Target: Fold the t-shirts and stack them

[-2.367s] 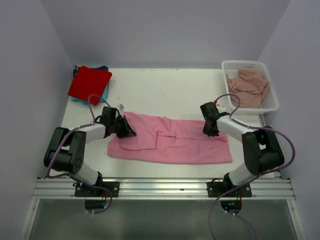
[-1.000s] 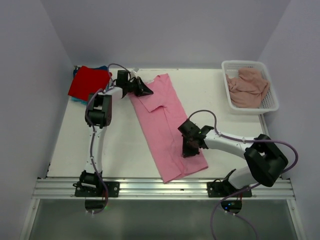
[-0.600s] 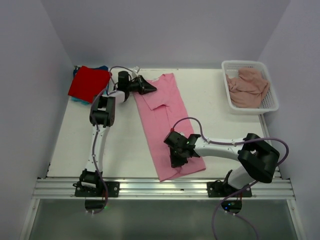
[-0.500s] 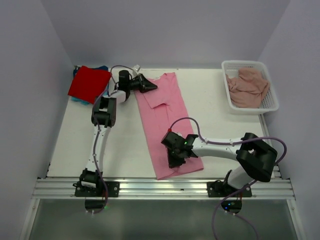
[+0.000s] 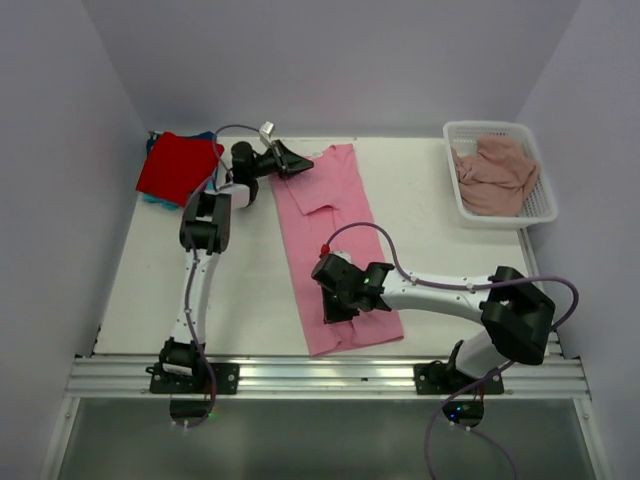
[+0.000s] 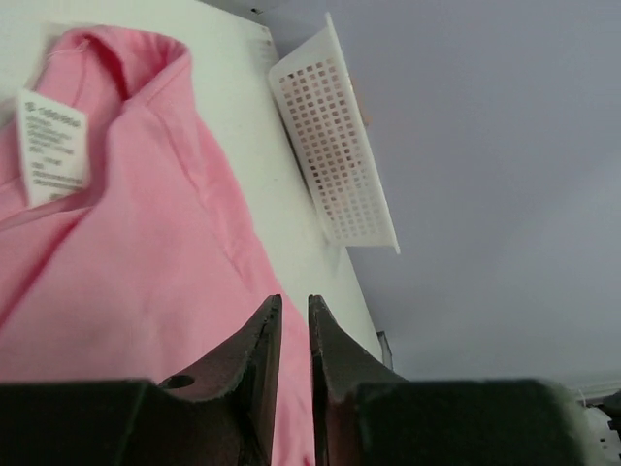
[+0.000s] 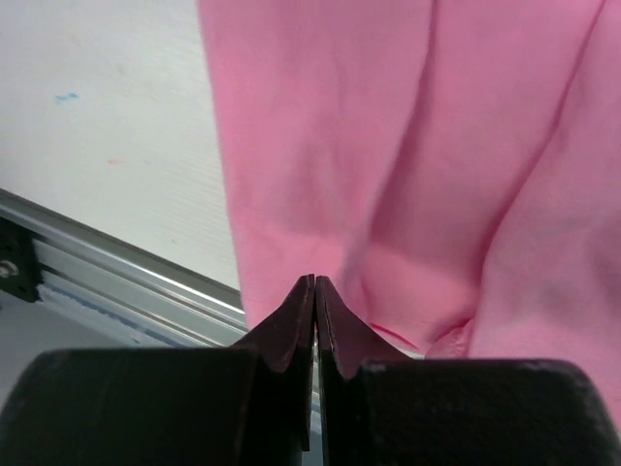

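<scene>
A pink t-shirt (image 5: 335, 220) lies flat as a long strip, running from the far middle of the table to the front edge. My left gripper (image 5: 298, 160) is at its far left corner, jaws a narrow gap apart, with the pink cloth (image 6: 146, 262) and its white label lying under them. My right gripper (image 5: 330, 305) sits on the shirt's near left part. In the right wrist view its jaws (image 7: 314, 283) are pressed together on the pink cloth (image 7: 388, 146). A folded red shirt (image 5: 178, 168) lies on a blue one at the far left.
A white basket (image 5: 497, 130) at the far right holds crumpled peach shirts (image 5: 495, 175); it also shows in the left wrist view (image 6: 340, 165). The metal rail (image 5: 330, 375) runs along the table's front edge, just beyond the shirt's near end (image 7: 97, 262).
The shirt has swung from lying across the table to lying lengthwise. My right gripper dragged its near end leftward; my left gripper carried the other end to the far side and has drawn back slightly.
</scene>
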Tool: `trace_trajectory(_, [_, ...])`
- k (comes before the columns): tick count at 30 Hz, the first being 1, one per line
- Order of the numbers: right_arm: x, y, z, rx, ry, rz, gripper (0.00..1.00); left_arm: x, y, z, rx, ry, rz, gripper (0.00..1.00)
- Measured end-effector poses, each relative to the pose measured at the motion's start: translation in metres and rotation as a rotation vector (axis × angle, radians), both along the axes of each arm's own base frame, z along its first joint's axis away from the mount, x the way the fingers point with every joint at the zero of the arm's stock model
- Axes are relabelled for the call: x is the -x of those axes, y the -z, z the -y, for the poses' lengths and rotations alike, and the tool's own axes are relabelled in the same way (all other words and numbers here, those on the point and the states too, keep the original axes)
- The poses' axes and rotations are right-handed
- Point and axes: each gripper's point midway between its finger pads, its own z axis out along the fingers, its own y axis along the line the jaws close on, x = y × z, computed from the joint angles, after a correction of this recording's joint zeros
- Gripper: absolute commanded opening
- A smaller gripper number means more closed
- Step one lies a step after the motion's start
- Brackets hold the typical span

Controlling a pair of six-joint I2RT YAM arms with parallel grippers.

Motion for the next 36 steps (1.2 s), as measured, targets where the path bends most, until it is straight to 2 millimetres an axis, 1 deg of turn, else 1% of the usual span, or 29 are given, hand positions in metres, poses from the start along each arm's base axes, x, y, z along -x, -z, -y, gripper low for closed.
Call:
trace_trajectory(1, [-0.005, -0.008, -0.002, 0.001, -0.002, 0.028, 0.17, 0.003, -0.010, -0.001, 0.002, 0.002, 0.013, 0.24])
trace_trajectory(2, [-0.012, -0.016, -0.003, 0.006, 0.004, 0.061, 0.22, 0.007, -0.026, -0.003, 0.004, 0.003, 0.032, 0.26])
trace_trajectory(4, [-0.027, -0.036, -0.002, 0.034, 0.028, 0.133, 0.31, 0.020, -0.076, -0.007, 0.010, 0.001, 0.106, 0.28])
trace_trajectory(5, [-0.036, -0.046, -0.002, 0.046, 0.045, 0.170, 0.42, 0.032, -0.102, -0.009, 0.010, 0.007, 0.144, 0.28])
trace_trajectory(6, [-0.044, -0.056, 0.000, 0.062, 0.065, 0.208, 0.44, 0.044, -0.130, -0.012, 0.010, 0.004, 0.195, 0.29])
trace_trajectory(7, [-0.051, -0.065, 0.002, 0.078, 0.078, 0.239, 0.47, 0.060, -0.160, -0.016, 0.006, -0.001, 0.253, 0.32])
trace_trajectory(8, [-0.056, -0.072, 0.005, 0.094, 0.092, 0.267, 0.58, 0.078, -0.185, -0.019, -0.010, -0.001, 0.309, 0.39])
trace_trajectory(9, [-0.060, -0.077, 0.009, 0.109, 0.107, 0.286, 0.66, 0.093, -0.204, -0.021, -0.023, -0.004, 0.354, 0.46])
trace_trajectory(10, [-0.063, -0.080, 0.013, 0.126, 0.115, 0.303, 0.72, 0.112, -0.228, -0.025, -0.045, -0.023, 0.417, 0.54])
trace_trajectory(11, [-0.064, -0.080, 0.019, 0.146, 0.123, 0.313, 0.81, 0.129, -0.243, -0.029, -0.081, -0.045, 0.455, 0.66])
trace_trajectory(12, [-0.064, -0.081, 0.026, 0.166, 0.133, 0.324, 0.84, 0.146, -0.255, -0.033, -0.123, -0.072, 0.486, 0.70])
trace_trajectory(13, [-0.065, -0.080, 0.033, 0.183, 0.142, 0.333, 0.85, 0.161, -0.266, -0.035, -0.163, -0.111, 0.512, 0.71])
trace_trajectory(14, [-0.064, -0.080, 0.040, 0.193, 0.151, 0.337, 0.86, 0.175, -0.270, -0.036, -0.205, -0.146, 0.515, 0.71])
trace_trajectory(16, [-0.062, -0.080, 0.059, 0.202, 0.175, 0.347, 0.86, 0.211, -0.265, -0.033, -0.279, -0.164, 0.509, 0.71])
trace_trajectory(17, [-0.062, -0.080, 0.069, 0.203, 0.192, 0.348, 0.86, 0.227, -0.255, -0.030, -0.309, -0.157, 0.488, 0.72])
trace_trajectory(19, [-0.063, -0.081, 0.092, 0.192, 0.242, 0.347, 0.86, 0.267, -0.217, -0.024, -0.382, -0.124, 0.400, 0.73])
trace_trajectory(21, [-0.066, -0.084, 0.113, 0.169, 0.300, 0.352, 0.86, 0.308, -0.164, -0.027, -0.453, -0.086, 0.272, 0.75])
trace_trajectory(22, [-0.067, -0.084, 0.124, 0.153, 0.331, 0.352, 0.88, 0.330, -0.136, -0.033, -0.487, -0.073, 0.195, 0.77])
trace_trajectory(23, [-0.067, -0.083, 0.134, 0.135, 0.360, 0.347, 0.91, 0.351, -0.111, -0.039, -0.517, -0.062, 0.122, 0.83])
trace_trajectory(24, [-0.067, -0.082, 0.142, 0.117, 0.383, 0.345, 0.93, 0.371, -0.091, -0.043, -0.541, -0.053, 0.062, 0.84])
trace_trajectory(26, [-0.064, -0.081, 0.154, 0.088, 0.412, 0.338, 0.95, 0.404, -0.064, -0.048, -0.568, -0.030, -0.037, 0.86])
trace_trajectory(28, [-0.062, -0.080, 0.159, 0.064, 0.425, 0.330, 0.95, 0.430, -0.048, -0.051, -0.581, -0.008, -0.090, 0.86])
trace_trajectory(30, [-0.061, -0.080, 0.157, 0.044, 0.424, 0.321, 0.95, 0.446, -0.040, -0.050, -0.578, 0.004, -0.125, 0.86])
trace_trajectory(34, [-0.064, -0.080, 0.154, 0.012, 0.430, 0.303, 0.95, 0.466, -0.025, -0.045, -0.581, 0.017, -0.199, 0.86])
trace_trajectory(36, [-0.065, -0.076, 0.154, -0.007, 0.443, 0.278, 0.95, 0.476, -0.016, -0.041, -0.597, 0.030, -0.240, 0.86])
